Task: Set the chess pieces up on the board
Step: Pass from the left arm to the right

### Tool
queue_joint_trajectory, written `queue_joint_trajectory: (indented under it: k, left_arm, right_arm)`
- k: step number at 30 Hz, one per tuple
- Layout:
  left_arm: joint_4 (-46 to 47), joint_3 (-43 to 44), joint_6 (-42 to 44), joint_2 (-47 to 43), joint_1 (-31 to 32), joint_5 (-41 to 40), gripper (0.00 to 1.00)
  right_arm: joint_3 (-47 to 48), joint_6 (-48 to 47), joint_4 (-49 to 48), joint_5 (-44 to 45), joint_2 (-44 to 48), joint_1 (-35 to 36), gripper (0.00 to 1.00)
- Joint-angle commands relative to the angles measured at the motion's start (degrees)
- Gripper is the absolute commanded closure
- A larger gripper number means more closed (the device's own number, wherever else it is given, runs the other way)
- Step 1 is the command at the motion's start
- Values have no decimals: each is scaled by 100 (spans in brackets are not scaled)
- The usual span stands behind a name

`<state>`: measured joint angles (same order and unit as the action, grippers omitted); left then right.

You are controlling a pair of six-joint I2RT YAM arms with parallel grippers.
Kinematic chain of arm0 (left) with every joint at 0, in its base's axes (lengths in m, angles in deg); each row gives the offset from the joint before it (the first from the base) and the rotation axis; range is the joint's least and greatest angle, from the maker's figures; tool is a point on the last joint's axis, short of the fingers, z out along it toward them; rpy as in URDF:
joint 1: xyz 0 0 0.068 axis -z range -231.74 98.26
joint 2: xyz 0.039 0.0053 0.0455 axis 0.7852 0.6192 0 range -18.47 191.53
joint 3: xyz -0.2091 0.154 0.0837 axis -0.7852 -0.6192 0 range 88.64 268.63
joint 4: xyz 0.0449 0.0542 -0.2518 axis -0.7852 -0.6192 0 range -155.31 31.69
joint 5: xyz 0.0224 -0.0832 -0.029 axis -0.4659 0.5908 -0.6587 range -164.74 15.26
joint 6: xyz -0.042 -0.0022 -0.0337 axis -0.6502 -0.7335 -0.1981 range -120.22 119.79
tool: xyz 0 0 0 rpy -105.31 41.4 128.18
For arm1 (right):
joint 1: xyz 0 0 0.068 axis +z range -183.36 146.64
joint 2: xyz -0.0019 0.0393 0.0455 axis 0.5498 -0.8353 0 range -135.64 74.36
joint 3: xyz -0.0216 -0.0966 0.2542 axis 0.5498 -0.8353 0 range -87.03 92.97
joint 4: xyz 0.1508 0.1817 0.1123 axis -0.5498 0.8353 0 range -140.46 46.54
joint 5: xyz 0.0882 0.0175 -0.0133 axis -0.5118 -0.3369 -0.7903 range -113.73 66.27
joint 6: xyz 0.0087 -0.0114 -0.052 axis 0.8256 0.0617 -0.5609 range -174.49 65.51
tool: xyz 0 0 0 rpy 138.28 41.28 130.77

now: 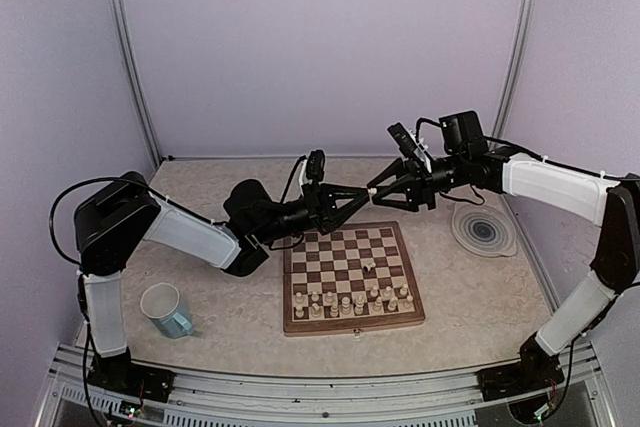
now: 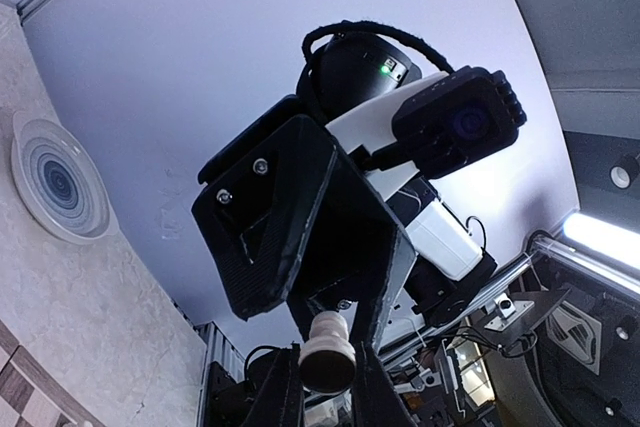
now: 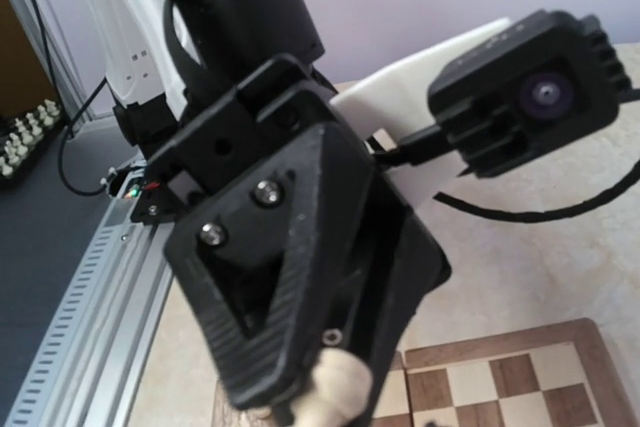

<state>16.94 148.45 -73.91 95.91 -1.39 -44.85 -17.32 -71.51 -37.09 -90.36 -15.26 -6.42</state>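
On a beige marbled counter, at 8 o'clock, stands a white-and-pale-blue mug. At centre lies the square wooden chessboard with brown and cream checks. Small cream wooden chess pieces fill most of its two rows at 6 o'clock, so the setup looks nearly done. One stray piece sits mid-board and looks unplaced. Above the board's 12 o'clock edge, the left pincer is clamped on one cream piece. The right pincer meets it tip to tip, but I cannot tell its grip. A round grey-blue ringed plate lies at 3 o'clock. Pale lilac walls and aluminium posts enclose the space.
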Motion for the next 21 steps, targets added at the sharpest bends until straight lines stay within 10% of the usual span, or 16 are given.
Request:
queue_joint_trajectory:
  k: [1,21]
  left_arm:
    - [322,61,-97,113,41,89,92]
    - [101,110,-108,198,35,78,85]
  right_arm:
    - [177,-15,-30,102,-105,92,60]
    - [268,-12,28,130,3,101,93]
